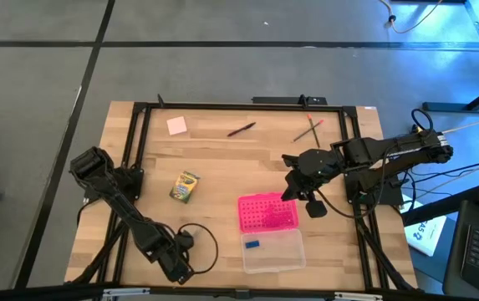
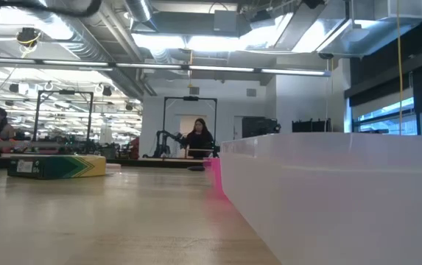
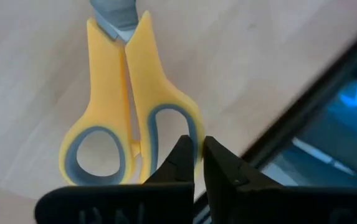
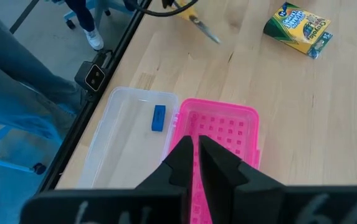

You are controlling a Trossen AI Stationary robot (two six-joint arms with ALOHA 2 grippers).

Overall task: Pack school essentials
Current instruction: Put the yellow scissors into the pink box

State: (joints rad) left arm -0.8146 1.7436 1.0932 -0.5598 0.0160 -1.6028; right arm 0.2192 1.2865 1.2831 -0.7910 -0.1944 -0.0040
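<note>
The yellow-handled scissors are held just above the table's near-left part, under my left gripper, which is shut on them; the right wrist view shows their blade. My right gripper is shut and stands above the pink perforated lid. The lid lies open beside the clear case. The blue eraser lies inside the case. The crayon box, pink sticky-note pad, dark pen and pencils lie flat on the wood. My left gripper pinches the outer rim of one handle loop of the scissors between its two fingers. The fingers come from the handle end, and the blades point away from them. My right gripper hangs over the pink lid; whether it touches the lid I cannot tell.
A black frame runs around the table's working area. Bare wood lies between the crayon box and the pink lid. A cable loop lies near my left gripper. A person stands far behind the table.
</note>
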